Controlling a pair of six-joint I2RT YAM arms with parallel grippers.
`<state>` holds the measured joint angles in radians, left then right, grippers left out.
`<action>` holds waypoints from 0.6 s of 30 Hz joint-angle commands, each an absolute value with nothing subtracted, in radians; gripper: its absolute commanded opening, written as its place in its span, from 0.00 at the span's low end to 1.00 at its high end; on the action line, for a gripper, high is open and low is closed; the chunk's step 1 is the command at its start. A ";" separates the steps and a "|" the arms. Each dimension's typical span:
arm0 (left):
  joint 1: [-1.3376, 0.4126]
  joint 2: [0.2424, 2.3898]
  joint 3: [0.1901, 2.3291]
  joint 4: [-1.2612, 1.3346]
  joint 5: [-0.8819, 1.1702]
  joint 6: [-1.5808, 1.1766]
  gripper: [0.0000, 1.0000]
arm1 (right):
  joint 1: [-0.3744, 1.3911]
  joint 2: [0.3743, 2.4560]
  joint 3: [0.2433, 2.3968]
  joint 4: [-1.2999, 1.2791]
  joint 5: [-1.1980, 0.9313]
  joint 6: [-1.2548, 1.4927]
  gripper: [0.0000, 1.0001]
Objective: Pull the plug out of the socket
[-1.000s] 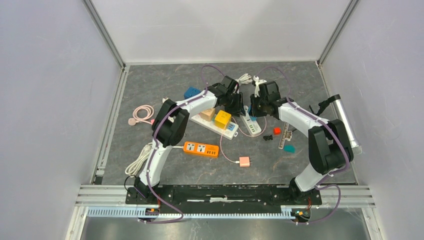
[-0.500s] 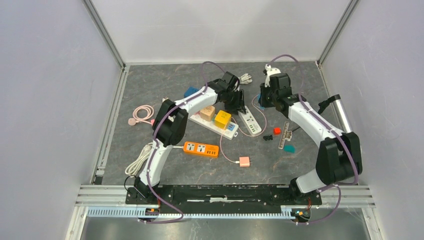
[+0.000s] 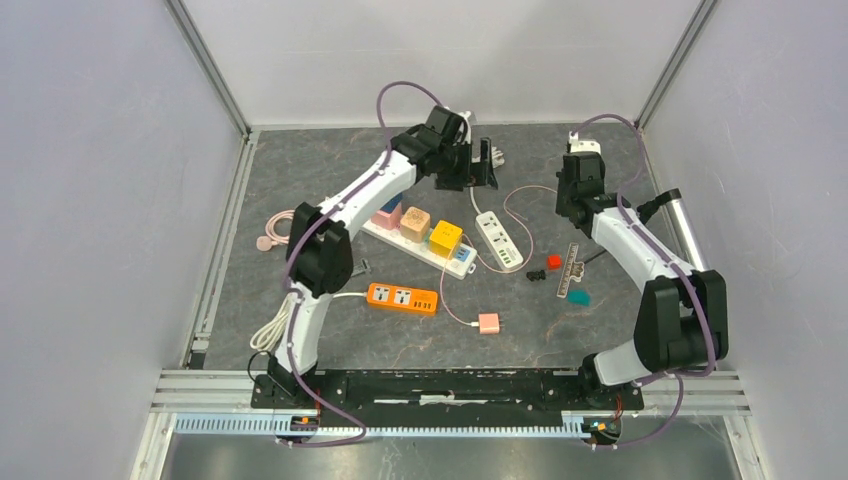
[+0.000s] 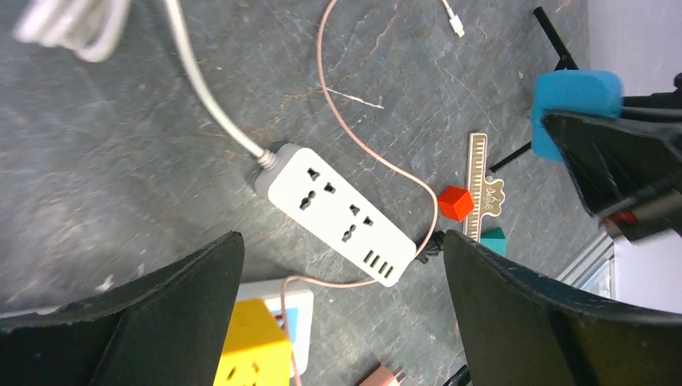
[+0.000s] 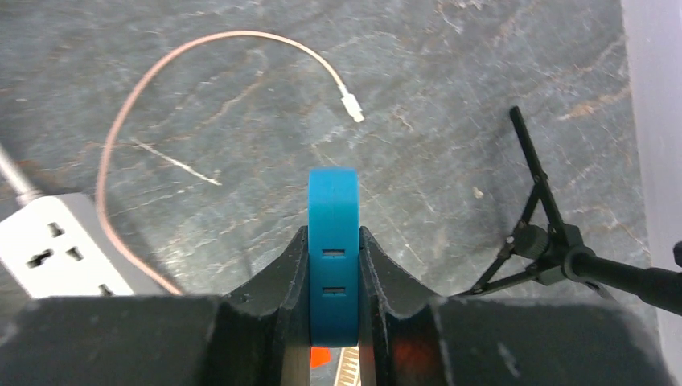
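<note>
The plug, a flat blue block seen edge-on, is clamped between the fingers of the right gripper, whose jaws press against both of its broad faces. It hangs above the grey table, well apart from the white power strip, which lies flat on the table with its two sockets facing up and uncovered. In the right wrist view the strip shows only at the lower left edge. The left gripper hovers over the strip with its jaws wide apart and nothing between them. A thin pink cable curves past the strip's far end, and its small white connector lies loose on the table beyond the plug. The strip's own white cord runs off toward the back. Near the strip lie a red block, a wooden ruler and a teal block; a yellow cube sits on another strip just beside it.
</note>
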<state>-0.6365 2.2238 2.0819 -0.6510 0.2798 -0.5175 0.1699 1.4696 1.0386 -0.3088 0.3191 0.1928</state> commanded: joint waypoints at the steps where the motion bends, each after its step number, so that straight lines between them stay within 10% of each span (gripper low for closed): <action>1: -0.622 2.027 2.044 -0.652 0.163 -0.419 1.00 | 0.147 1.518 1.028 -0.298 0.423 0.177 0.00; 9: -0.589 1.881 1.964 -0.704 0.073 -0.370 1.00 | 0.141 1.678 1.101 -0.361 0.449 0.177 0.04; 18: -0.565 1.782 1.897 -0.738 0.035 -0.354 1.00 | 0.141 1.730 1.120 -0.347 0.303 0.184 0.47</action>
